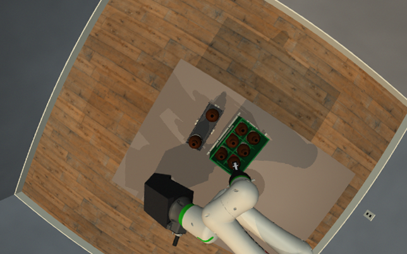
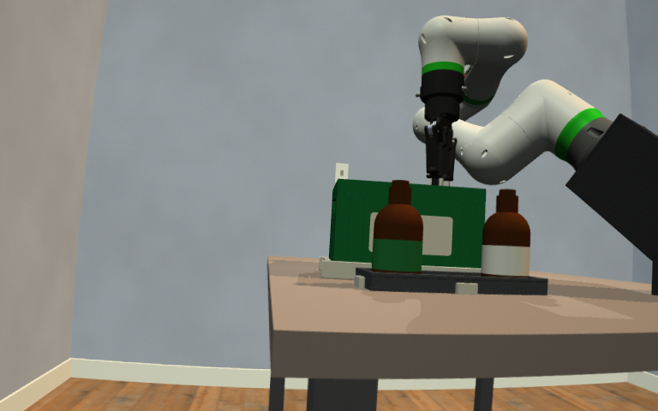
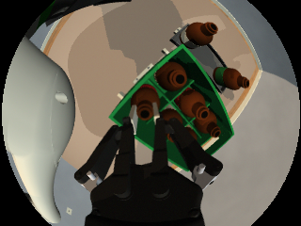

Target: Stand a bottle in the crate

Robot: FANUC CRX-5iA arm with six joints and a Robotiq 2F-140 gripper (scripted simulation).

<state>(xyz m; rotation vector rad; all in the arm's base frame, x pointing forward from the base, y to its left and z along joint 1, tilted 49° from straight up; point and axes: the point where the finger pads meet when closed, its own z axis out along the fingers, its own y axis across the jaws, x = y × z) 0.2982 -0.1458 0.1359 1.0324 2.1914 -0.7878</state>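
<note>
Jaws pinch the neck of a brown bottle (image 1: 232,160) (image 3: 145,100) in a corner cell of the crate (image 1: 220,166) (image 2: 468,228) (image 3: 212,94). Beyond the crate from them, two bottles stand upright on the tray (image 1: 205,129) (image 2: 505,285) (image 3: 207,58).

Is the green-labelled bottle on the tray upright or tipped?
Upright: in the exterior view the green-labelled bottle stands on its base on the tray, neck pointing up.
</note>
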